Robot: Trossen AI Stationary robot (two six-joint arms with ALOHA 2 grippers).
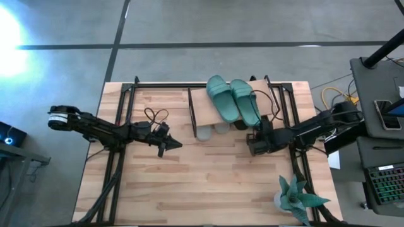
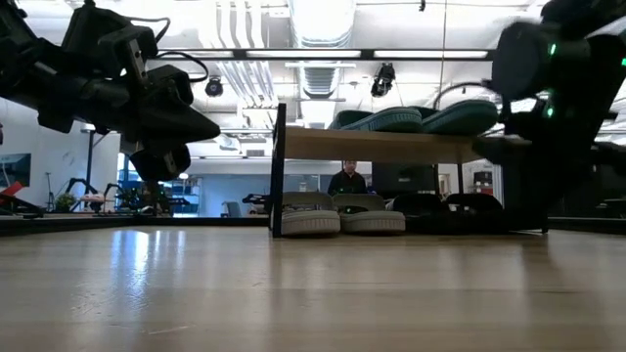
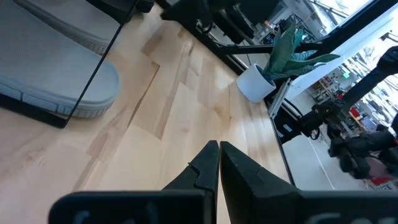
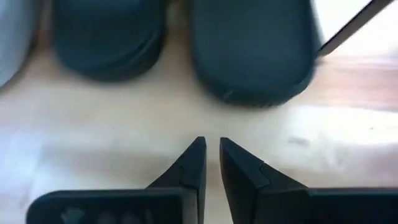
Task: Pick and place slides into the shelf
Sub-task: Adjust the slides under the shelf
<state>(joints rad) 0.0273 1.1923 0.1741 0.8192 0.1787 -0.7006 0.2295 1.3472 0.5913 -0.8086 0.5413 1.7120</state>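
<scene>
The shelf (image 1: pixel 201 108) stands at the table's far middle, and the teal slides (image 1: pixel 232 99) lie side by side on its plank top (image 2: pixel 381 145). Under it, the grey slides (image 2: pixel 342 217) and the black slides (image 2: pixel 452 208) rest on the table. My left gripper (image 1: pixel 172 146) hovers shut to the shelf's near left, holding nothing. My right gripper (image 4: pixel 210 144) tips down just in front of the black slides' near ends (image 4: pixel 249 56). Its fingers are shut to a thin slit with nothing between them.
A potted plant (image 1: pixel 295 198) stands at the near right corner. The black frame rails (image 1: pixel 120 126) run along both sides of the table. Bare wood lies in front of the shelf (image 1: pixel 202 183). A person (image 2: pixel 347 181) shows in the room behind.
</scene>
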